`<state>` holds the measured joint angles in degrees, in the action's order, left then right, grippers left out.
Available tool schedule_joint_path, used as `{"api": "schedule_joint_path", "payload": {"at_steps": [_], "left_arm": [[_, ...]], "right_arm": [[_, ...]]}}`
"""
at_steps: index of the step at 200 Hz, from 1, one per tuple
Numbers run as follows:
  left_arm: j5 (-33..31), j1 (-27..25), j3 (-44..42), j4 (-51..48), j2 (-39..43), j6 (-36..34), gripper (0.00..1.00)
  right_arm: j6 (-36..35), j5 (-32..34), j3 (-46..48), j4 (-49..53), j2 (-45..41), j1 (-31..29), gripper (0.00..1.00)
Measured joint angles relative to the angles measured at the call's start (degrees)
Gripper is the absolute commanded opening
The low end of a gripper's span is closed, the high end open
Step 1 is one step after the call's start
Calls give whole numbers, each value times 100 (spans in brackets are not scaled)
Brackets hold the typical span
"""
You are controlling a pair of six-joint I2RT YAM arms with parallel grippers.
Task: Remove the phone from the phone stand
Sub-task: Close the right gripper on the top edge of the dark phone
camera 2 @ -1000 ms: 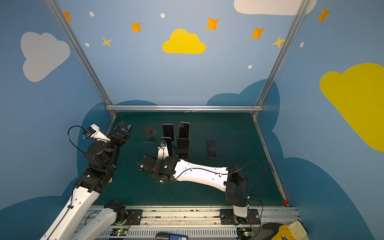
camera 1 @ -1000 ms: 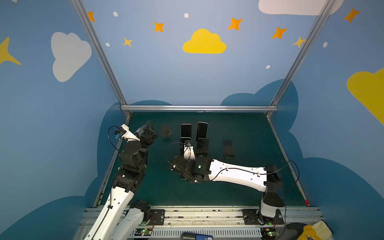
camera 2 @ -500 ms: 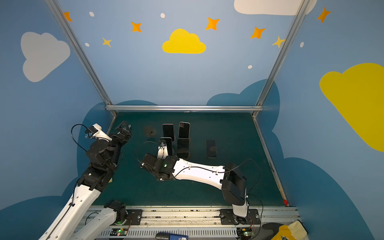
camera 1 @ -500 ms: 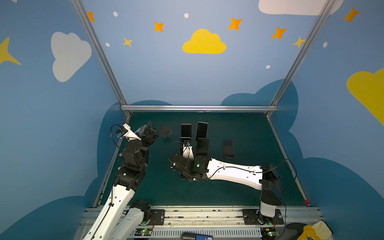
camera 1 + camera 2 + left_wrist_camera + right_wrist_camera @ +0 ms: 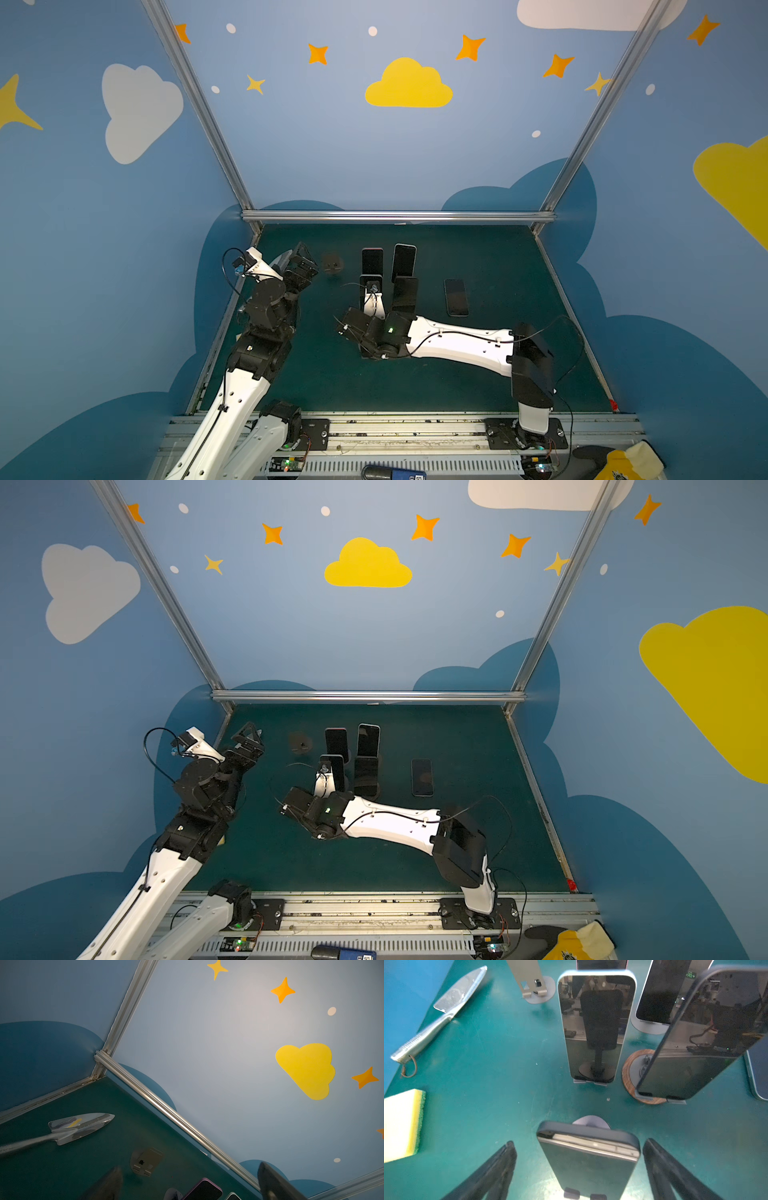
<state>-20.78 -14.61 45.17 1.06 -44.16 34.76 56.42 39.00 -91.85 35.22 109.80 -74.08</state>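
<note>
A phone in a dark case stands on a phone stand, whose two lips hold its lower edge and whose round base shows behind it. My right gripper is open and straddles the phone. One finger is almost at its edge, and the other finger stands off with a gap. In both top views my right wrist reaches across the middle and hides this phone. My left gripper is open and empty, raised at the back left.
Beyond the gripper stand a light-edged phone, a phone on a wooden-based stand, and a white phone and a pink one behind. A phone lies flat at right. An empty stand, a metal trowel and a sponge are at left.
My right arm has shifted a little to the left, with its elbow swinging in. My left arm has moved slightly. The phones have not moved.
</note>
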Motion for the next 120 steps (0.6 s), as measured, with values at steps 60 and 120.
{"api": "schedule_joint_path", "payload": {"at_steps": [60,120], "left_arm": [[79,63,0,-2,0,0,100],[94,72,0,-2,-15,0,100]], "right_arm": [[-111,-4,101,-232,0,90,88],[-109,13,103,-140,323,98,87]]}}
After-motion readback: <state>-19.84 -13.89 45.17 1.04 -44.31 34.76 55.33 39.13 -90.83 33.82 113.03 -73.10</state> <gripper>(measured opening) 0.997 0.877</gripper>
